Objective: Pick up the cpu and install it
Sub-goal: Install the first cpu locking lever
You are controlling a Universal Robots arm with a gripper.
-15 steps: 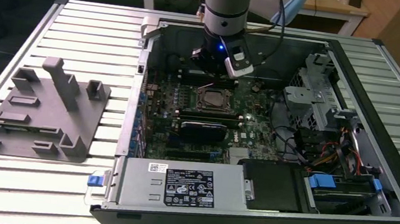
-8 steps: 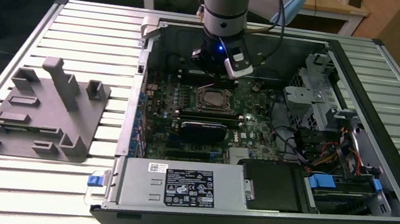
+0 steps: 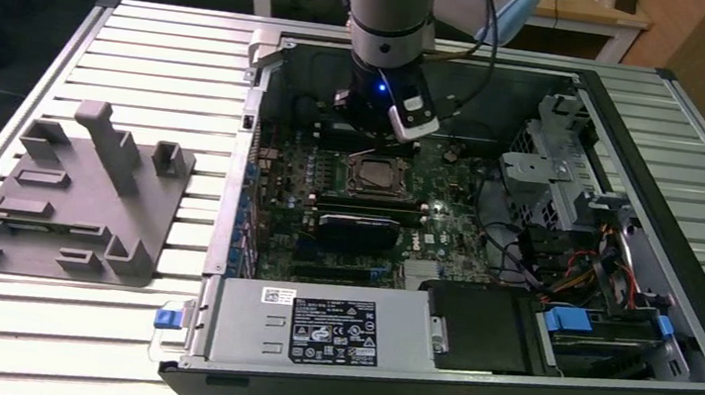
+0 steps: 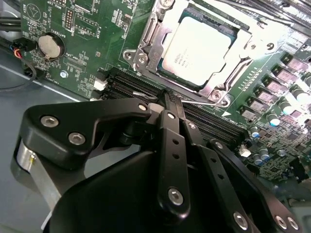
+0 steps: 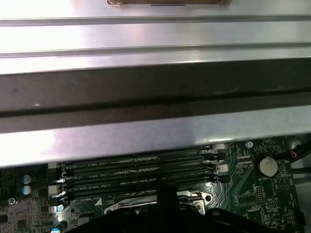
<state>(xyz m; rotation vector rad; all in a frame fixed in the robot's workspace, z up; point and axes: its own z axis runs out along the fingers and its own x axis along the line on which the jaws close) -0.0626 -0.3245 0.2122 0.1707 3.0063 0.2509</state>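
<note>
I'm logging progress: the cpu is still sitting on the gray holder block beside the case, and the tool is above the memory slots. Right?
Not quite. The cpu already lies in the motherboard socket, as the second wrist view shows. The tool is indeed above the memory slots.

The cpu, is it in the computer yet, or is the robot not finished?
It looks in: the cpu lies flat in the socket on the motherboard. The tool is shut, holds nothing, and sits beside the memory slots. The socket's metal frame seems unclosed, so that may remain.
</note>
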